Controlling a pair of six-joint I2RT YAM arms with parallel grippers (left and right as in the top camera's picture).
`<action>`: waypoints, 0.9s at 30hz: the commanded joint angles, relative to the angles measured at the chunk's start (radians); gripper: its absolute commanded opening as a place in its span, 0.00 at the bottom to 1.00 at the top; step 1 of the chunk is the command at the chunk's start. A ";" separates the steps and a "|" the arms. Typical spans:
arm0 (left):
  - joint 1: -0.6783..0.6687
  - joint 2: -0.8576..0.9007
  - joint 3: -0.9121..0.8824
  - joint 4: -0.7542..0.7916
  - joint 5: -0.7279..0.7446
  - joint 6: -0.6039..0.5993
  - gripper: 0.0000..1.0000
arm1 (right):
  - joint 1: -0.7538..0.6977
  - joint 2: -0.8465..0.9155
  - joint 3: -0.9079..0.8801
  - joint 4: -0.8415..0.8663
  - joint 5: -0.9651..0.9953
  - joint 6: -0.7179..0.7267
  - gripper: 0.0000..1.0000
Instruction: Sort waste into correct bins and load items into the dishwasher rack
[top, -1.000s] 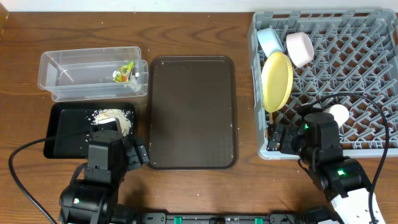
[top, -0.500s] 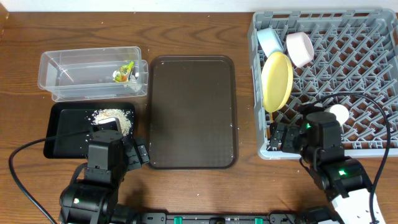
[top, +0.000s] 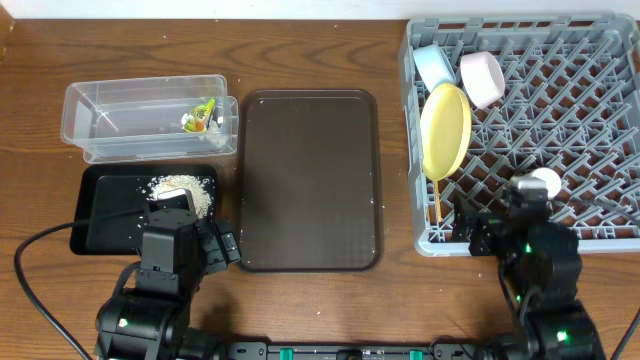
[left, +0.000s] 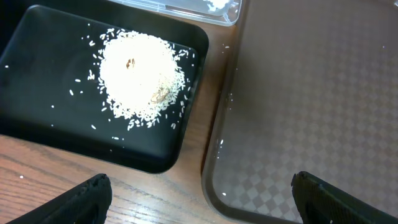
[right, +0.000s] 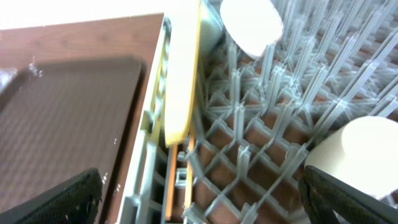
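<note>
The grey dishwasher rack (top: 560, 120) at the right holds the yellow plate (top: 445, 130) on edge, a light blue bowl (top: 433, 65), a pinkish bowl (top: 482, 77), a whitish cup (top: 545, 183) and wooden chopsticks (top: 437, 205). My right gripper (right: 199, 199) hangs open over the rack's near left corner, with the chopsticks (right: 177, 180) below and the cup (right: 360, 155) to its right. The clear tub (top: 150, 120) contains the green-and-orange wrapper (top: 200, 115). Rice crumbs (left: 140, 74) lie piled in the black tray (left: 43, 93). My left gripper (left: 202, 202) is open and empty above the table beside that tray's near right corner.
The large dark brown serving tray (top: 310, 180) lies between the bins and the rack, with a few stray rice grains on it. Its near left corner (left: 224, 199) sits under my left gripper. Cables trail from both arms along the table's near edge.
My right arm has risen a little and shifted slightly right, still beside the cup, which stays in the rack. The left arm has barely moved.
</note>
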 joint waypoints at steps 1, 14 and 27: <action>-0.003 -0.001 -0.003 0.001 -0.012 -0.010 0.95 | -0.024 -0.103 -0.085 0.054 0.008 -0.020 0.99; -0.003 -0.001 -0.003 0.001 -0.012 -0.010 0.96 | -0.079 -0.389 -0.333 0.318 0.007 -0.020 0.99; -0.003 -0.001 -0.003 0.001 -0.012 -0.010 0.96 | -0.103 -0.505 -0.443 0.323 0.007 -0.020 0.99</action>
